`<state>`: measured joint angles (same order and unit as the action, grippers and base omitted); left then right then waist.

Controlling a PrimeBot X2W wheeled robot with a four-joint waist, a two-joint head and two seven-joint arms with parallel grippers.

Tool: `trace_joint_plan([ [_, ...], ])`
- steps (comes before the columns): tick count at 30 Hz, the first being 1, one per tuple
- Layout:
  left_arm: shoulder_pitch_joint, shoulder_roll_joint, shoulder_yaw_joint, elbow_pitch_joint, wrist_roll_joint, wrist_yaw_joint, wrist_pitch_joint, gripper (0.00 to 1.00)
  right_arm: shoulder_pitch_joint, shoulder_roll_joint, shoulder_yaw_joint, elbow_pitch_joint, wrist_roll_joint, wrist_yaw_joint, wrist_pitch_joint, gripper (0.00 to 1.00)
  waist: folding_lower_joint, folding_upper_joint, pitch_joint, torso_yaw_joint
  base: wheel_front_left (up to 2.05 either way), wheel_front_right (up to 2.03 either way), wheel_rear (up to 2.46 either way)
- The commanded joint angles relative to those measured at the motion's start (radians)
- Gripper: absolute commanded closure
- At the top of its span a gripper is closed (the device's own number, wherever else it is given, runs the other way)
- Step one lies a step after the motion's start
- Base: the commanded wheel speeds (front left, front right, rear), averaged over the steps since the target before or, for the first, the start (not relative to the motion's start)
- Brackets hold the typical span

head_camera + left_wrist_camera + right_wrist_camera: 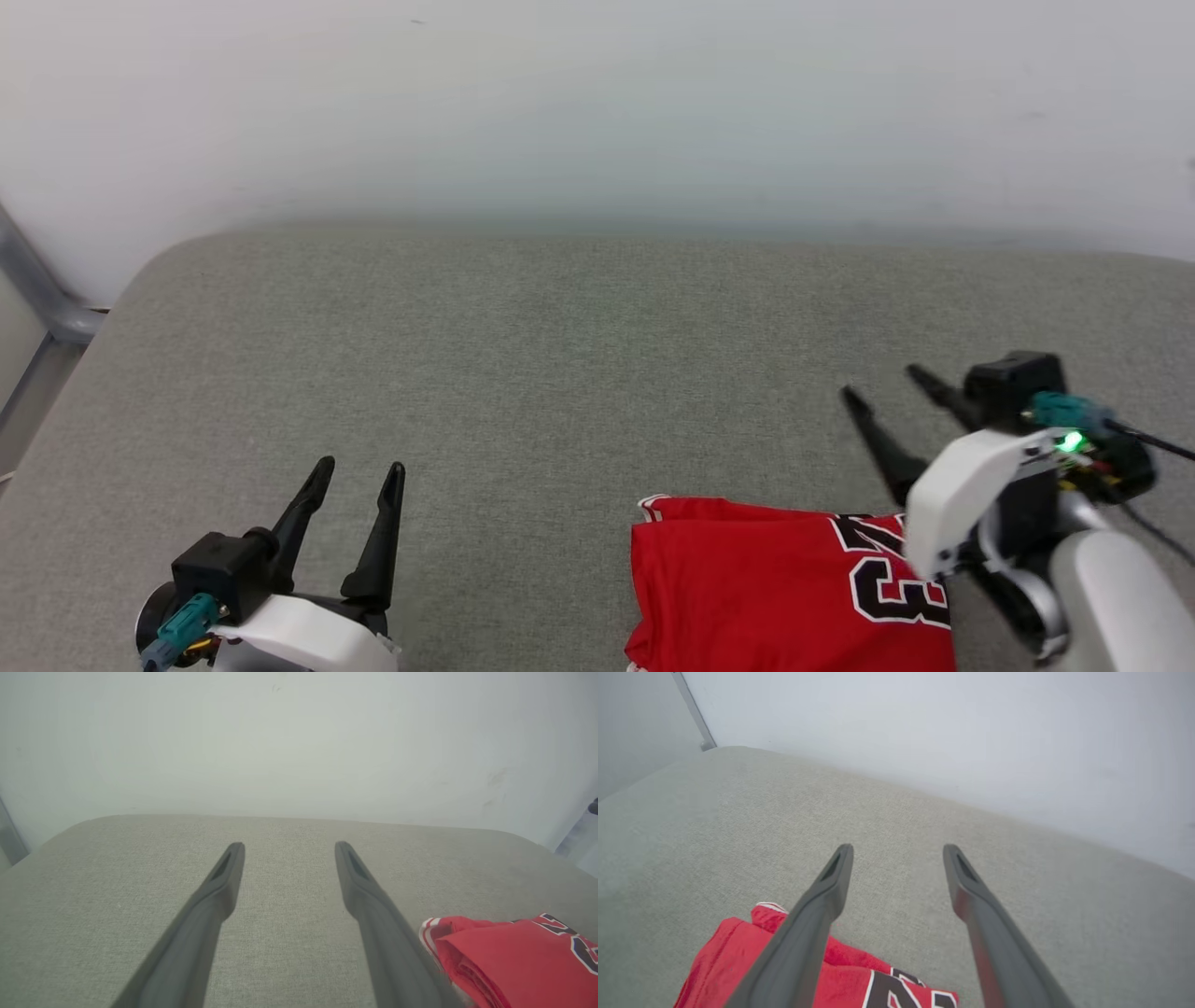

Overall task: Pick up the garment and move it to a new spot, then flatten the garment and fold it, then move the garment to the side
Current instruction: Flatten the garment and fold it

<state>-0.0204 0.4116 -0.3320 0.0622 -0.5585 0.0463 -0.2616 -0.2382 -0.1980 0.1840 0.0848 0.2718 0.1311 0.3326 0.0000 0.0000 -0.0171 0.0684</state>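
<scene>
Grey padded surface [523, 373] bears the folded garment [747, 588].

Thin smooth cloth garment [747, 588] on matt, coarse-woven gry fabric cushion [560, 373].

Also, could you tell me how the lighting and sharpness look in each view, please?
Head view: soft even light, barely a shadow beside the garment, far edge of the grey fabric surface hazy. Left wrist view: wide-angle curve in that surface's edge, left gripper blurred near the lens. Right wrist view: right gripper soft low down, tips sharper.
</scene>
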Motion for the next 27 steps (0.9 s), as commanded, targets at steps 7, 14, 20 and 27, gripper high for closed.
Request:
trace_joint_plan([
  [7, 0.015, -0.036, 0.042, -0.022, 0.025, -0.02, -0.005, 0.0, 0.029, -0.091, -0.094, -0.029, -0.081, -0.001, -0.164, 0.0, 0.0, 0.0, 0.0, -0.026, 0.0, 0.0, 0.0],
  [14, 0.04, -0.085, 0.093, -0.043, 0.051, -0.049, -0.005, 0.0, 0.13, -0.064, -0.206, -0.079, -0.068, -0.001, -0.268, 0.0, 0.0, 0.0, -0.002, -0.047, 0.0, 0.0, 0.0],
  [20, 0.063, -0.132, 0.137, -0.063, 0.089, -0.081, -0.005, 0.0, 0.224, 0.003, -0.262, -0.144, -0.067, -0.001, -0.338, 0.0, 0.0, 0.0, 0.002, -0.057, 0.0, 0.0, 0.0],
  [27, 0.084, -0.187, 0.182, -0.071, 0.133, -0.121, -0.005, 0.0, 0.298, 0.081, -0.298, -0.171, -0.079, -0.001, -0.399, 0.0, 0.0, 0.0, 0.002, -0.054, 0.0, 0.0, 0.0],
])
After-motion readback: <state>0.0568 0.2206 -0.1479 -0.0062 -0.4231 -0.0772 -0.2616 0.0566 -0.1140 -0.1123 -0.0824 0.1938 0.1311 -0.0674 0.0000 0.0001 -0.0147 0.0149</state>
